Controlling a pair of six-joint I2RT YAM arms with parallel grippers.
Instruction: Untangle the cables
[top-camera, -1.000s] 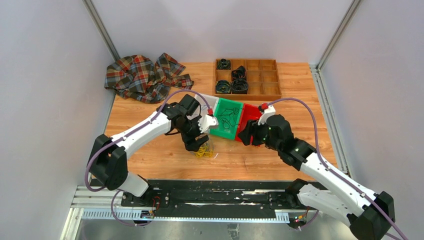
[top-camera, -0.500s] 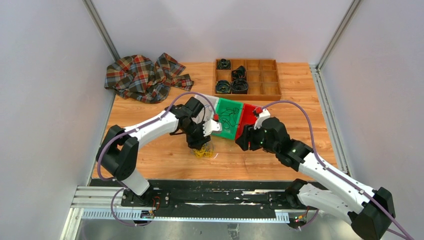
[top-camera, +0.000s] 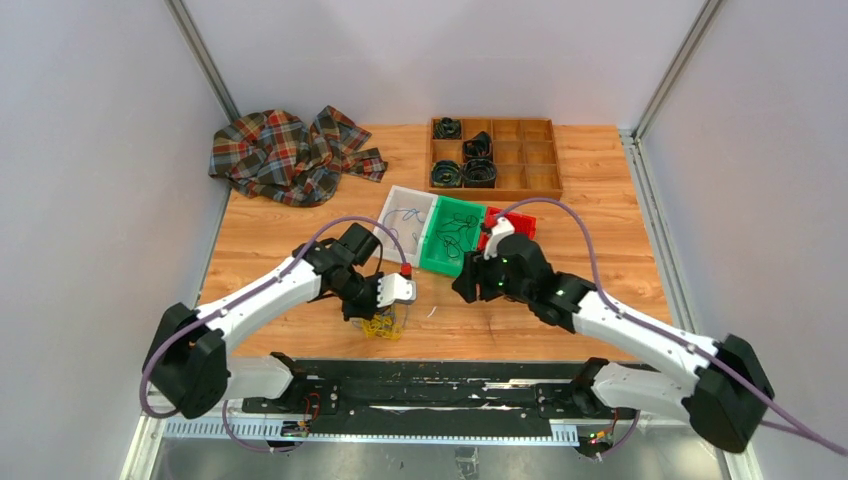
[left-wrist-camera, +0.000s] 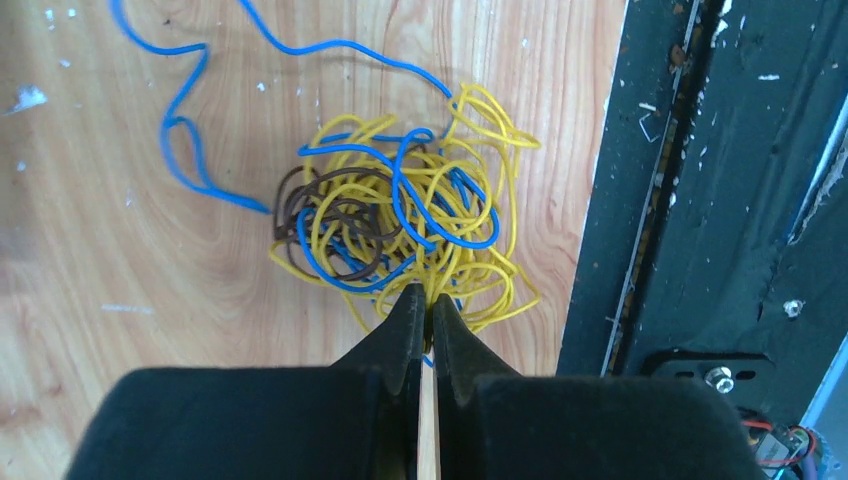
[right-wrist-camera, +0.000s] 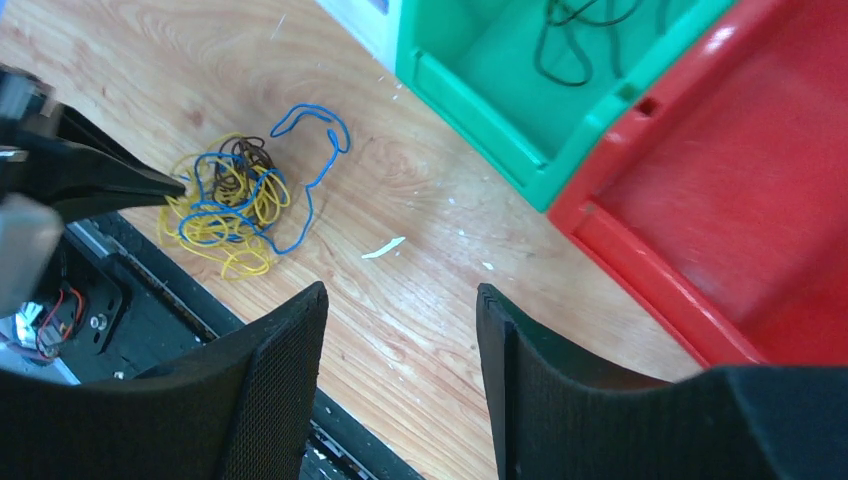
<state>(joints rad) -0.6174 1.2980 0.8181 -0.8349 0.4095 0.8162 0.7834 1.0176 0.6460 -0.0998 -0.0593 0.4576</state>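
The wooden table (top-camera: 620, 180) carries a crumpled plaid cloth (top-camera: 285, 155) at its far left corner. A compartmented wooden tray (top-camera: 497, 194) sits at the far edge, right of the middle. Mid-table, a white bin (top-camera: 408, 189), a green bin (top-camera: 436, 264) and a red bin (top-camera: 520, 222) stand side by side. The cables (top-camera: 381, 326), a yellow, blue and brown clump, lie by the near edge, with a white scrap (right-wrist-camera: 384, 247) near them.
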